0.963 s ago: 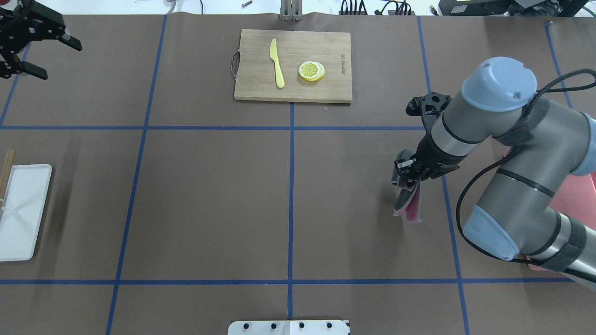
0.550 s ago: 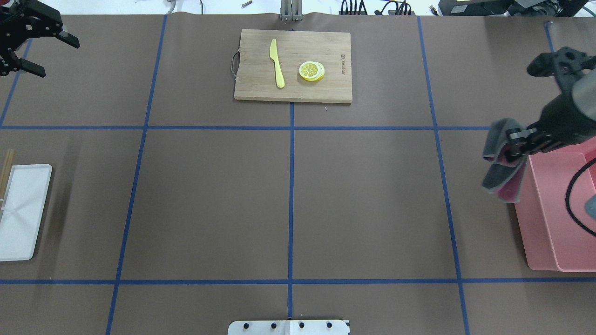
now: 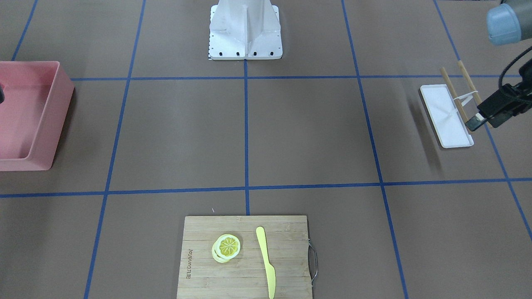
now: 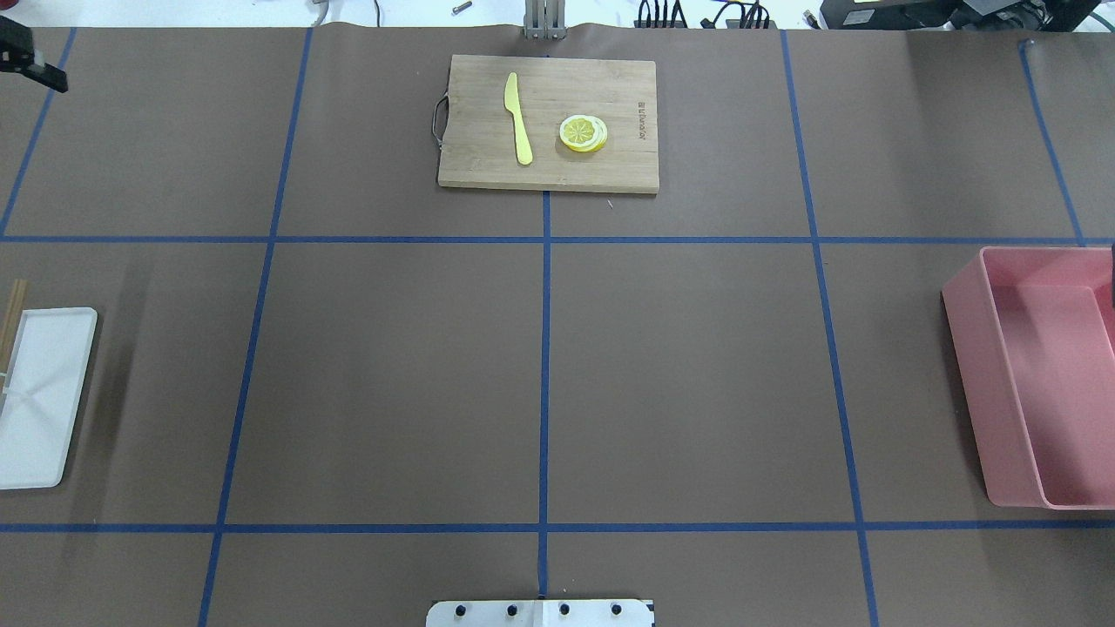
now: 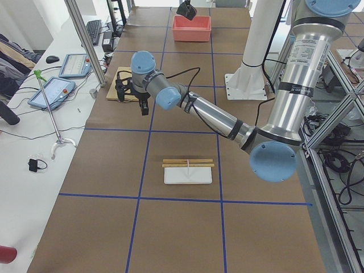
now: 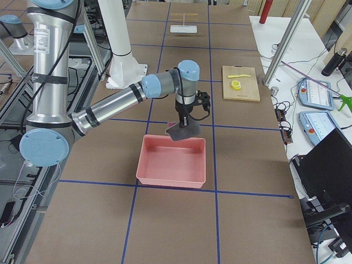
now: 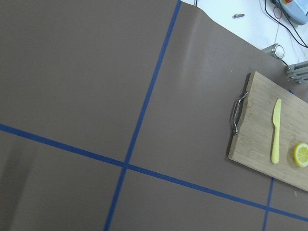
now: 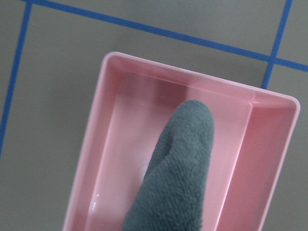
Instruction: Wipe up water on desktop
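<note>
The brown desktop [image 4: 392, 374], marked by blue tape lines, shows no water that I can make out. My right gripper [image 6: 187, 118] is shut on a grey cloth [image 6: 184, 131] and holds it over the far end of a pink bin [image 6: 170, 162]. In the right wrist view the cloth [image 8: 178, 178] hangs above the bin's inside [image 8: 115, 120]. My left gripper [image 3: 484, 112] is open and empty, raised at the desktop's far left edge. It also shows in the exterior left view [image 5: 132, 99].
A bamboo cutting board [image 4: 549, 122] with a yellow knife [image 4: 518, 117] and lemon slices [image 4: 582, 132] lies at the far middle. A white tray [image 4: 39, 396] with chopsticks beside it sits at the left edge. The pink bin [image 4: 1028, 383] stands at the right edge.
My right arm has swung right with the cloth, from the desktop's right-middle to over the pink bin, leaving the overhead view. My left gripper has drawn further out at the top left.
</note>
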